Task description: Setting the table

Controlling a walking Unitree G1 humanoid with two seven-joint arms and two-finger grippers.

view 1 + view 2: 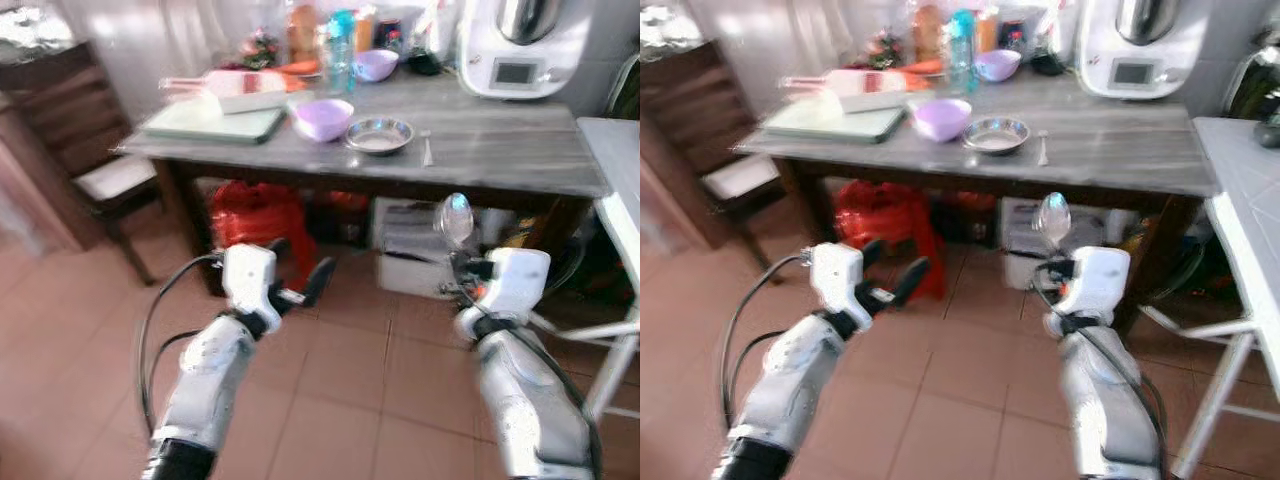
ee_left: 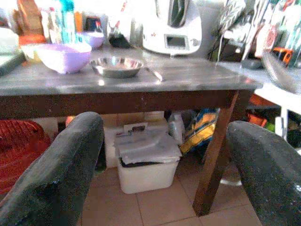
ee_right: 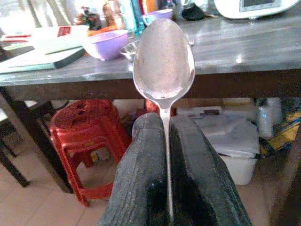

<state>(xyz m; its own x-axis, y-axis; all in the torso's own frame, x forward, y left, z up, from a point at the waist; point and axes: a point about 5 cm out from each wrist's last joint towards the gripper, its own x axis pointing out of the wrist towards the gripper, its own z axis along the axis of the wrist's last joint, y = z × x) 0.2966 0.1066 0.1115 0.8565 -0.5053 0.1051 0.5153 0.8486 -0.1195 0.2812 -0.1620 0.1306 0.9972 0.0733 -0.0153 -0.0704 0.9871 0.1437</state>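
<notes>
Right pincer (image 1: 462, 262) was clamped on an upright spoon (image 3: 163, 59), left pincer (image 1: 300, 272) apart and empty; best keep the spoon level approaching the table (image 1: 500, 140) ahead, placing beside the steel bowl (image 1: 379, 134).

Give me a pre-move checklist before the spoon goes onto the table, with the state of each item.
1. Grip: right gripper shut on the metal spoon, bowl end up: ok.
2. Left gripper open and holding nothing: ok.
3. Landing spot: bare grey wooden tabletop to the right of the round steel dish: ok.
4. Existing cutlery: a small utensil already lies beside the dish; whether it is a spoon or a fork: cannot tell.
5. Reach: both grippers hang over the tiled floor, short of the table edge: not ok, step closer.
6. Lilac plastic bowl stands left of the dish, off the path: ok.
</notes>
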